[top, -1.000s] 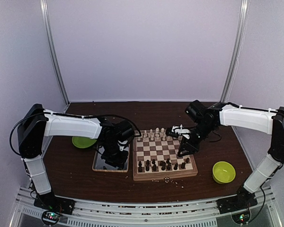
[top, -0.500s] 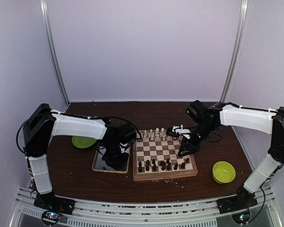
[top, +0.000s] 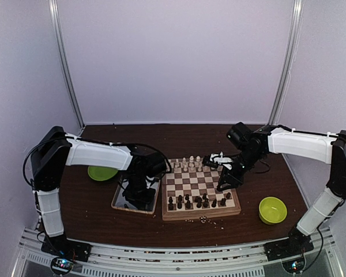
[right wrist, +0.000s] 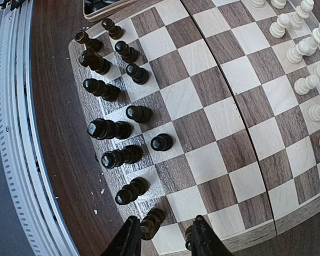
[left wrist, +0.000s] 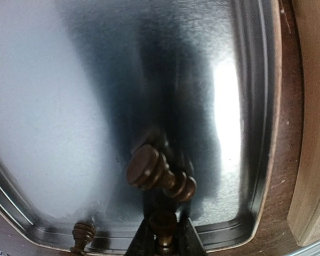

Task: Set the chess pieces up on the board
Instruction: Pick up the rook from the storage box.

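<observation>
The board (top: 191, 182) lies mid-table, with dark chess pieces (top: 197, 202) along its near rows and pale ones (top: 190, 162) at the far side. My left gripper (top: 139, 194) is down in the silver tray (top: 121, 203), shut on a small dark pawn (left wrist: 164, 226). Just ahead of it a larger dark piece (left wrist: 160, 173) lies on its side, and another dark piece (left wrist: 81, 236) sits at the tray's near rim. My right gripper (right wrist: 162, 237) hangs open over the board's (right wrist: 224, 117) near right corner. A standing dark piece (right wrist: 151, 222) is by its left finger.
A green bowl (top: 101, 172) sits left of the tray, and another green bowl (top: 272, 209) right of the board. The tray's raised wall (left wrist: 256, 106) runs close beside the board's edge (left wrist: 314, 106). Pale pieces (right wrist: 304, 53) line the far side.
My left gripper has closed on the dark pawn in the tray, and the left arm has shifted slightly. The right arm has not moved.
</observation>
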You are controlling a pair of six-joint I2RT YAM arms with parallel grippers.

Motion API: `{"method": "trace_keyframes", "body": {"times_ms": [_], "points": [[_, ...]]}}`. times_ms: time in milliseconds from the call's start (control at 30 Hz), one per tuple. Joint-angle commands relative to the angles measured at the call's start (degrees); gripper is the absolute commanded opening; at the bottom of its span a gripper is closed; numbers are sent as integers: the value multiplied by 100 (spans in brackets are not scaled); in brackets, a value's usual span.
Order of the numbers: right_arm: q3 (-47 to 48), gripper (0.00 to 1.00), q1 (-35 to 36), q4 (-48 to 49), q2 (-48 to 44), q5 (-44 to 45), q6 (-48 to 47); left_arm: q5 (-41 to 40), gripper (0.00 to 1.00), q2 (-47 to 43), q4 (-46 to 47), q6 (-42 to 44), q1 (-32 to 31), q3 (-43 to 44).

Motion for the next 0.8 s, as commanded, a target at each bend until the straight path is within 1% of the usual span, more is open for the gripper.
{"method": "trace_keyframes", "body": {"times_ms": [0, 100, 167, 333, 433, 600, 667, 767], "points": [[10, 33, -27, 20, -77, -31, -35, -251, 4, 40, -279, 306, -16, 214], [24, 33, -27, 38, -72, -15, -10, -502, 0, -197, -204, 669, -16, 376], [25, 33, -27, 71, -104, -5, 27, -591, 0, -453, 161, 1041, -16, 265], [8, 33, -34, 171, -214, -44, 144, -593, 0, -1285, 1763, 1768, -14, -637], [48, 33, -35, 146, -241, -130, 190, -448, 0, -1723, 2618, 1977, -16, -1051], [512, 33, -36, -178, -143, -668, 231, 380, 0, -2324, 3722, 2339, -25, -1373], [864, 33, -27, -391, 27, -907, 231, 732, 0, -2324, 3936, 2480, -25, -1358], [1362, 33, -14, -670, 300, -1201, 226, 974, 0, -2160, 4127, 2563, -25, -1220]]}}
